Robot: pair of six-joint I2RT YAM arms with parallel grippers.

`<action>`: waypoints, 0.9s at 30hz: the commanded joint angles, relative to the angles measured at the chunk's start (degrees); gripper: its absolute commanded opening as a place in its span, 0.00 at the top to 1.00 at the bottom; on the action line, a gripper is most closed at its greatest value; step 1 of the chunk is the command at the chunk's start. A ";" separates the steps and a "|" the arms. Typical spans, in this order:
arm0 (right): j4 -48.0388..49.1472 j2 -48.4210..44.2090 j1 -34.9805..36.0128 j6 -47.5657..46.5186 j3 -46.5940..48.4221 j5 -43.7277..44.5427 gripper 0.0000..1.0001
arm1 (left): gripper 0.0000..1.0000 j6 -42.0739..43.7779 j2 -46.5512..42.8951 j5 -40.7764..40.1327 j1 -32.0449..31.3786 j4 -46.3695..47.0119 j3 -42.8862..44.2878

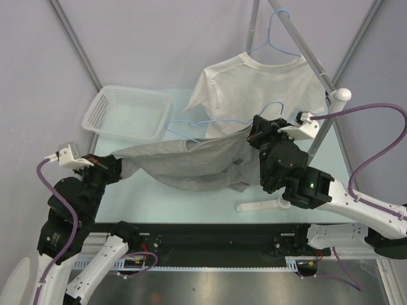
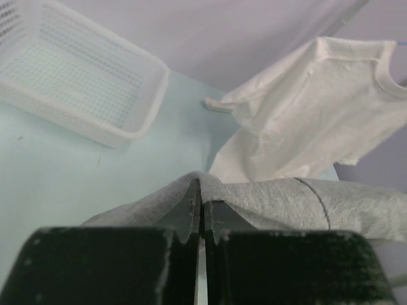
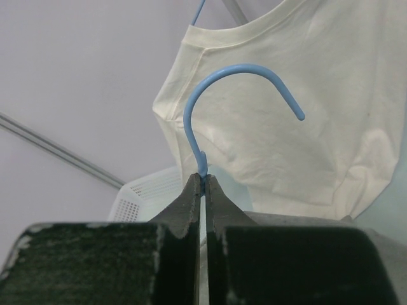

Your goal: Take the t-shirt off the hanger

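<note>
A grey t-shirt (image 1: 191, 162) is stretched high over the table between my two grippers. My left gripper (image 1: 117, 166) is shut on its left end, and the cloth folds over the tips in the left wrist view (image 2: 202, 203). My right gripper (image 1: 257, 130) is shut on the neck of a blue wire hanger (image 1: 210, 122), just under its hook (image 3: 235, 73). The hanger's left arm shows bare above the grey cloth. Its right part is hidden by the shirt and gripper.
A white t-shirt (image 1: 254, 89) hangs on a second blue hanger (image 1: 273, 44) on a rack pole (image 1: 327, 121) at the back right. The rack's white foot (image 1: 261, 204) lies by my right arm. A white mesh basket (image 1: 127, 114) stands at the back left.
</note>
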 commanded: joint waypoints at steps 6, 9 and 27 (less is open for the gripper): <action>6.62 2.13 -0.28 -0.42 3.53 -6.88 1.00 | 1.00 1.70 19.75 38.68 0.50 8.68 -1.98; 7.15 2.66 -0.37 -2.00 3.54 -7.76 1.00 | 1.00 -1.99 24.77 48.17 0.59 14.90 -5.14; 5.48 3.10 -1.86 -7.79 3.10 -10.58 1.00 | 0.00 4.05 2.02 9.35 0.68 6.94 -0.24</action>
